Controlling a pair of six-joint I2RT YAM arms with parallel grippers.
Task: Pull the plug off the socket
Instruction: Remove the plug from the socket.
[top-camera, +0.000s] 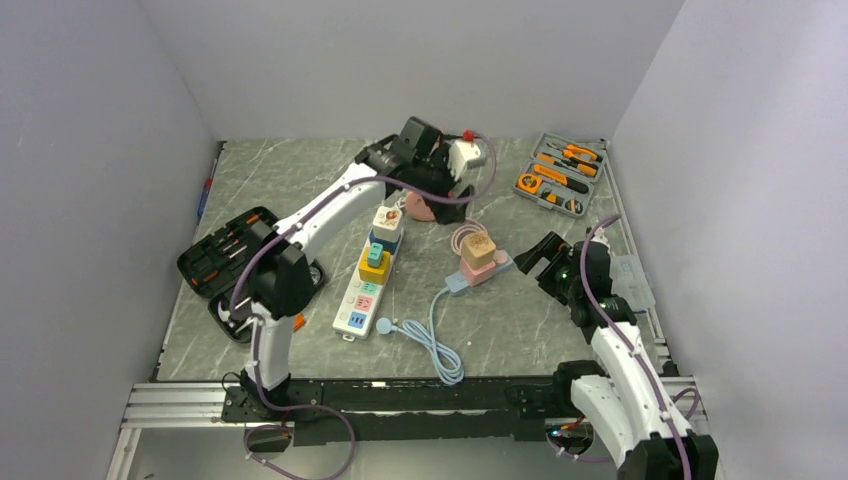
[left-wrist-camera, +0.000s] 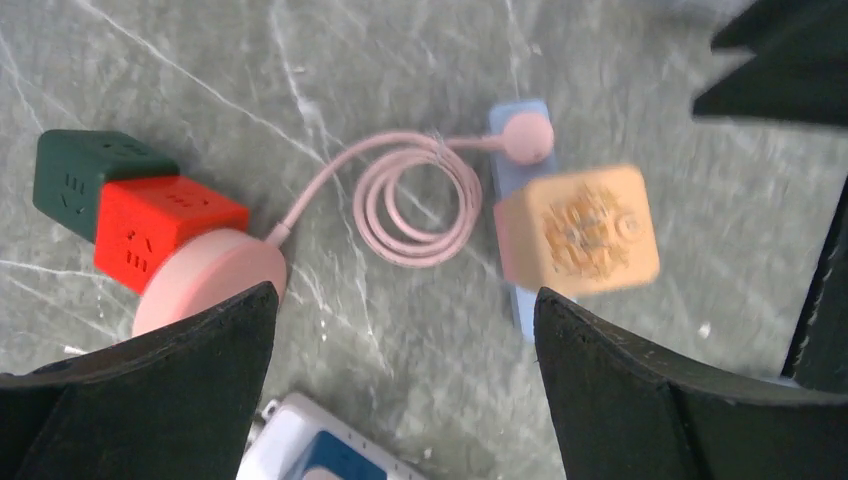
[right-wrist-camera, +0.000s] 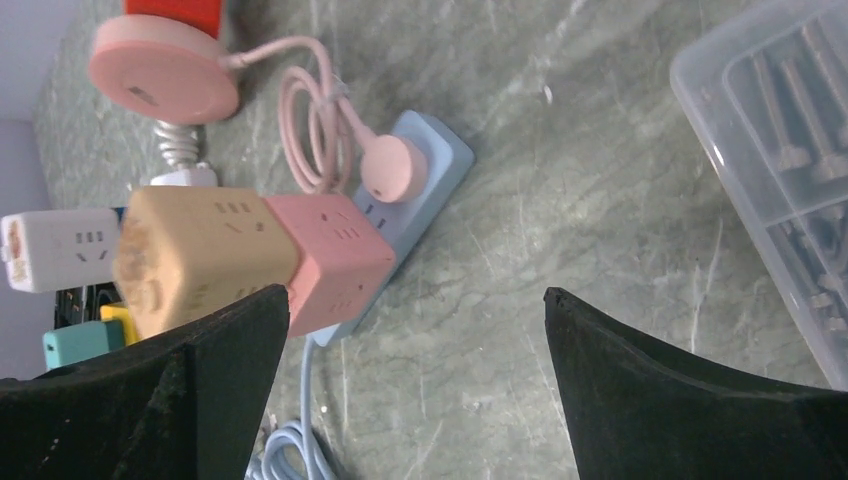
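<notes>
A light blue socket strip (top-camera: 462, 279) lies mid-table. In it sit a round pink plug (right-wrist-camera: 392, 168) and a pink cube (right-wrist-camera: 330, 255) with a tan cube (top-camera: 478, 248) on top. The plug's pink cable (left-wrist-camera: 415, 195) coils away to a pink disc (left-wrist-camera: 205, 275). My left gripper (top-camera: 452, 195) hovers open beyond the strip; its view shows the round plug (left-wrist-camera: 527, 137) and the blurred tan cube (left-wrist-camera: 578, 230) ahead of its fingers. My right gripper (top-camera: 537, 263) stands open just right of the strip, with bare table between its fingers (right-wrist-camera: 640, 380).
A white power strip (top-camera: 362, 300) holds several coloured cubes left of the blue one. Red (left-wrist-camera: 165, 225) and green (left-wrist-camera: 85, 175) cubes lie by the disc. A grey tool case (top-camera: 560, 175) sits back right, a black case (top-camera: 225, 250) left, and a clear box (right-wrist-camera: 770, 150) right.
</notes>
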